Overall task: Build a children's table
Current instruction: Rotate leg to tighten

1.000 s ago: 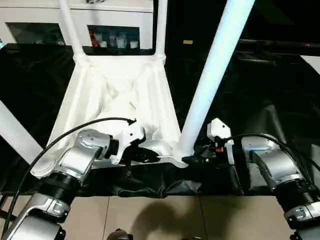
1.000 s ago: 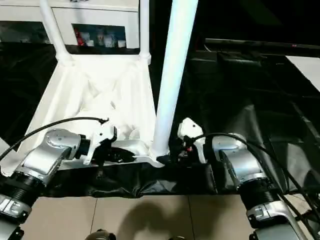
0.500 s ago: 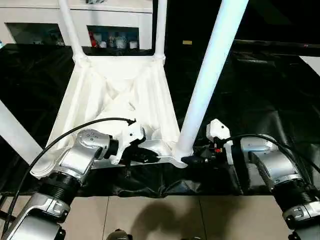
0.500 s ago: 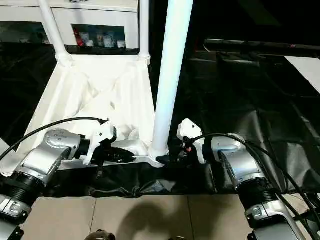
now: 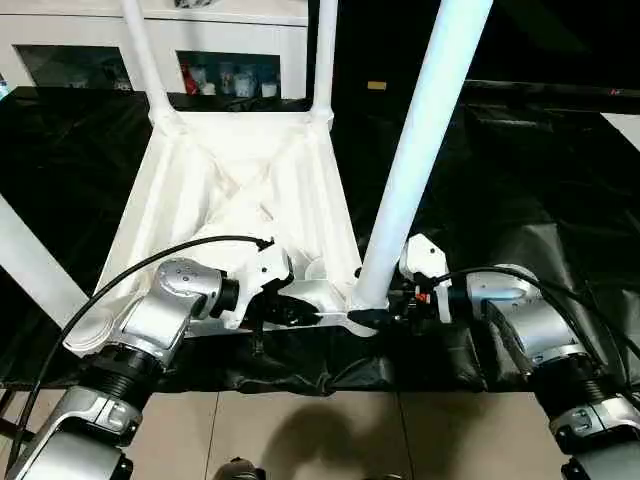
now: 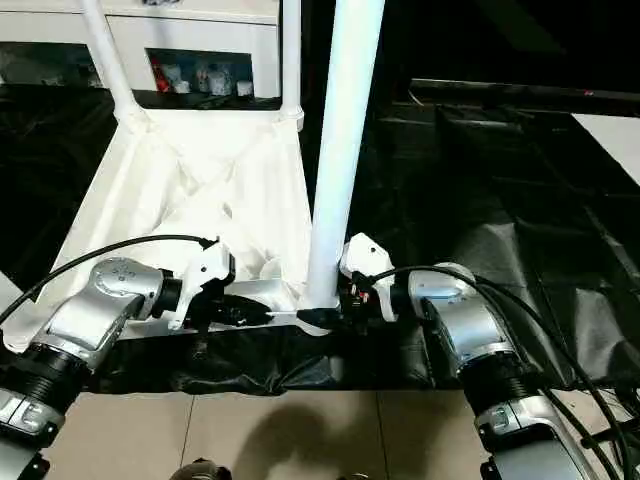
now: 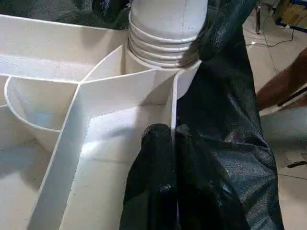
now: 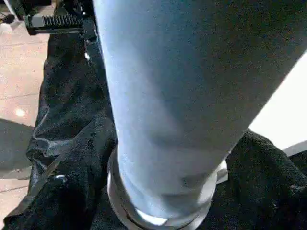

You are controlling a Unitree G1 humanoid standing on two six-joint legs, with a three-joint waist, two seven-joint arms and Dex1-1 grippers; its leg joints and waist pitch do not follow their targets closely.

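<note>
Two grippers work the near edge of the upturned table top [image 5: 240, 190], which lies on a desk [image 5: 540, 180] draped in black sheeting. Closest to us, beige floor tiles [image 5: 330, 430] run under the silver forearms. The left gripper [image 5: 300, 312] has its jaws pinched together on the thin near rim of the top, just beside the corner socket; from the left wrist, the black fingers [image 7: 158, 191] sit either side of that white wall. The right gripper [image 5: 378, 316] is at the foot of the near leg [image 5: 420, 150], and the right wrist view shows its jaws straddling the base of that leg, one black finger [image 8: 72, 182] on each side; whether they press on it or stand just clear, I cannot tell. The leg stands in the near right corner socket and rises steeply, leaning slightly to the right at its upper end. A threaded collar [image 7: 163, 48] shows where it meets the socket. On the left, another white leg [image 5: 35, 265] slants past the top's near left corner. Farther back, two more legs [image 5: 145, 60] [image 5: 324, 55] stand upright in the far corner sockets. Behind the desk is a white cabinet [image 5: 230, 45] with glass doors and small items inside
</note>
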